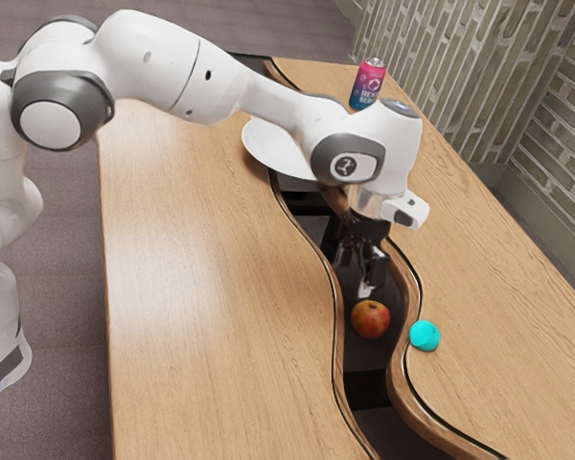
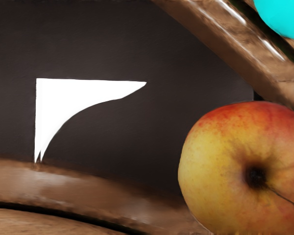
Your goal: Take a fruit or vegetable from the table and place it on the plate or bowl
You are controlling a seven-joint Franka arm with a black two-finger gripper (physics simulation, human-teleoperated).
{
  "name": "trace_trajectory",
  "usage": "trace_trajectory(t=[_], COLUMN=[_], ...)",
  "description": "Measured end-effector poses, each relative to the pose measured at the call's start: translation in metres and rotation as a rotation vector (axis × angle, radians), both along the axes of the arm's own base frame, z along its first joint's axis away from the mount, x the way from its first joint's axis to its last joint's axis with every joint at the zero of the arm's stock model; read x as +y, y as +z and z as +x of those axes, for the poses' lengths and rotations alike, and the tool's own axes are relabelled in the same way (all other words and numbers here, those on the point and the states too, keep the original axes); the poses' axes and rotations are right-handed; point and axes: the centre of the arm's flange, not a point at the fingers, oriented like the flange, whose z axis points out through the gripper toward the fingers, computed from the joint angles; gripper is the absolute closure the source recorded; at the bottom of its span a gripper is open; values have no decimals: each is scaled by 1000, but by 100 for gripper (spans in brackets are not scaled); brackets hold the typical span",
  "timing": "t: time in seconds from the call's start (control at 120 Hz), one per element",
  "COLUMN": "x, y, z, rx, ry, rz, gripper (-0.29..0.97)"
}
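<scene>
A red-yellow apple [image 1: 370,319] lies in the dark sunken channel [image 1: 318,228] that winds between the two wooden tabletops. My black gripper [image 1: 359,279] hangs open just above the channel, a short way behind the apple, with nothing between its fingers. In the wrist view the apple [image 2: 245,171] is close by with its stem end facing the camera. A white plate [image 1: 271,144] rests at the far end of the channel, partly hidden behind my forearm.
A small teal ball [image 1: 424,334] sits on the tabletop at the exterior view's right of the apple, seen also as the teal ball [image 2: 284,14] in the wrist view. A pink-and-blue drink can [image 1: 367,84] stands at the back. Raised wooden channel edges [image 2: 225,39] flank the apple.
</scene>
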Motion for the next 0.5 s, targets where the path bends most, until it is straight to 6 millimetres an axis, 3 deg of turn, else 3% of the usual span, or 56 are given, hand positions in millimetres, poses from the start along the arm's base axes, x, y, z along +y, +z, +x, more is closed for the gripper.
trace_trajectory(t=[0.167, 0.5], x=[-25, -40], y=[3, -30], z=[2, 16], rx=[-16, 14], ry=[-37, -48], rz=[-6, 24], gripper=[0, 0])
